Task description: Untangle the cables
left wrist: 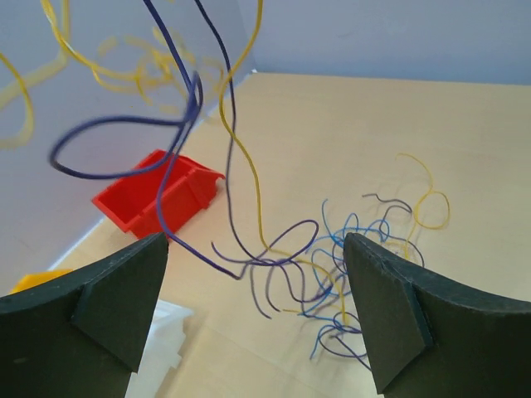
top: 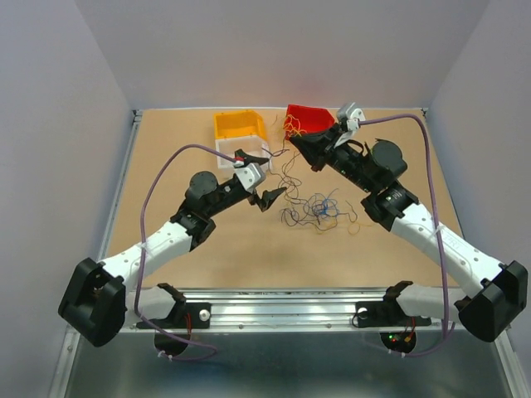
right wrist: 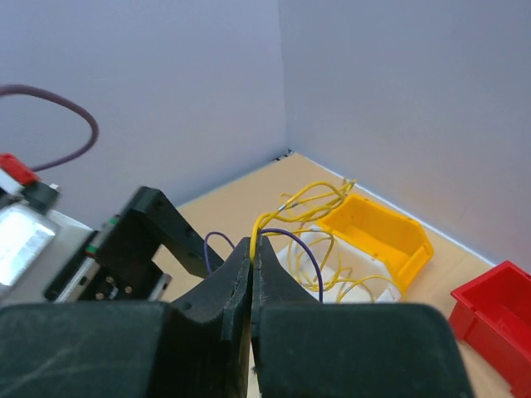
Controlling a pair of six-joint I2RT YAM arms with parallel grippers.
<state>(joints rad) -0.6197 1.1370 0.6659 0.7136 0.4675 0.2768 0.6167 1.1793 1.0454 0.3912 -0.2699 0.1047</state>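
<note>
2 robot arms reach over a tan desk (top: 166,174) from its near edge, seen from above. Between them on the desk lies a loose pile of hair-thin, curly cables (top: 319,207) in blue, yellow-orange and dark tones, all crossing one another. Several strands rise from that pile toward the right claw (top: 316,160), which hangs above the desk just in front of a red bin (top: 309,118).

In the right wrist view we see this claw closed tight, fingertips pressed together. It pinches a yellow strand (right wrist: 299,197) and a dark purple strand (right wrist: 309,257), and both loop out beyond the tips.

The left claw (top: 270,199) sits just left of the pile. In its own view its 2 fingers (left wrist: 124,307) stand wide apart and grip nothing. Blue and yellow strands (left wrist: 178,124) hang in the air ahead of them, and the tangled pile rests on the desk below.

At the far side of the desk, left of the red bin, a yellow bin (top: 239,124) stands with a white bin (top: 236,152) just in front of it
</note>
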